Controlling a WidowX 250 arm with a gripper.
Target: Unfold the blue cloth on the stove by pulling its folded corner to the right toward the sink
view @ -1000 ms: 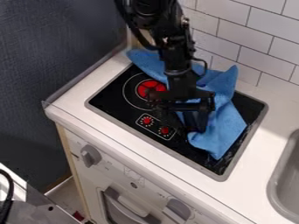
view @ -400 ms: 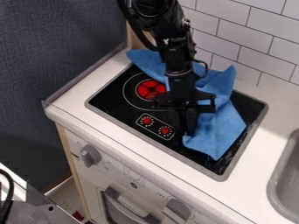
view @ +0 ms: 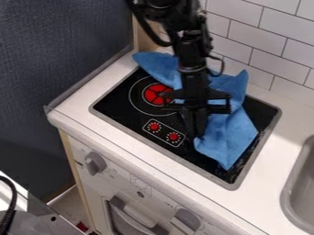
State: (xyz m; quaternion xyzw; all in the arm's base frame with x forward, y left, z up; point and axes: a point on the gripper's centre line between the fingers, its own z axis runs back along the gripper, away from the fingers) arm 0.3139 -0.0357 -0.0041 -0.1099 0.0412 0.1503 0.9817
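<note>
The black gripper (view: 196, 133) hangs over the middle of the black cooktop (view: 120, 98), its fingers closed together at the left edge of a blue cloth (view: 230, 137), pinching a bit of it. Rumpled, the cloth runs from the cooktop's back left corner, behind the arm, to the front right part of the stove. Part of it is hidden by the gripper and wrist.
Left of the gripper are a red burner mark (view: 154, 93) and two red knobs (view: 164, 131) printed on the cooktop. White counter (view: 178, 172) surrounds it. A grey sink (view: 300, 188) stands at the right, a tiled wall (view: 270, 41) behind.
The gripper's fingers have come together from a wide spread. Since then the gripper has risen slightly, with a small shift to the right, and the cloth's left edge has shifted a little.
</note>
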